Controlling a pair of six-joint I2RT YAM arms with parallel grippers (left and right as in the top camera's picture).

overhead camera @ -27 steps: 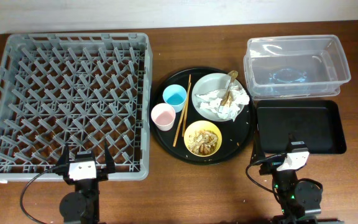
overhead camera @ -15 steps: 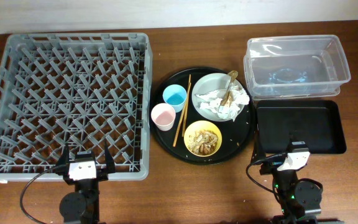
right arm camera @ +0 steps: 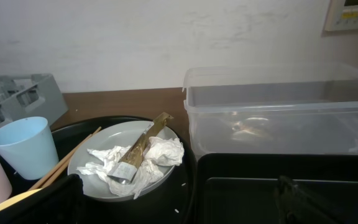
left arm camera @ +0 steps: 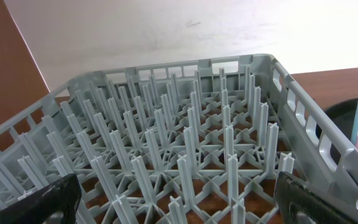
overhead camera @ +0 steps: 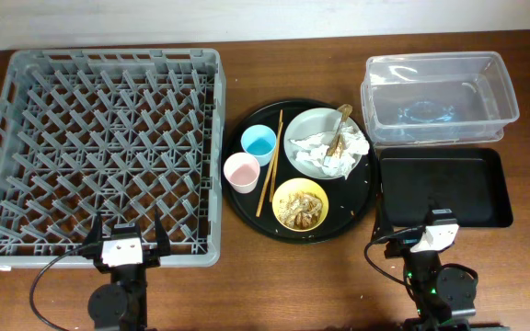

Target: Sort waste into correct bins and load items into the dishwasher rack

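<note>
No step is done: rack [overhead camera: 109,138], tub [overhead camera: 440,97] and black tray [overhead camera: 444,184] appear empty. Blue cup [overhead camera: 259,141], pink cup [overhead camera: 241,172], bowl [overhead camera: 282,191], chopsticks [overhead camera: 271,165] and plate [overhead camera: 304,127] with napkins [overhead camera: 325,152] sit on the round tray [overhead camera: 247,210]. Left gripper [overhead camera: 125,232] and right gripper [right arm camera: 173,202] stand wide open, holding nothing.
</note>
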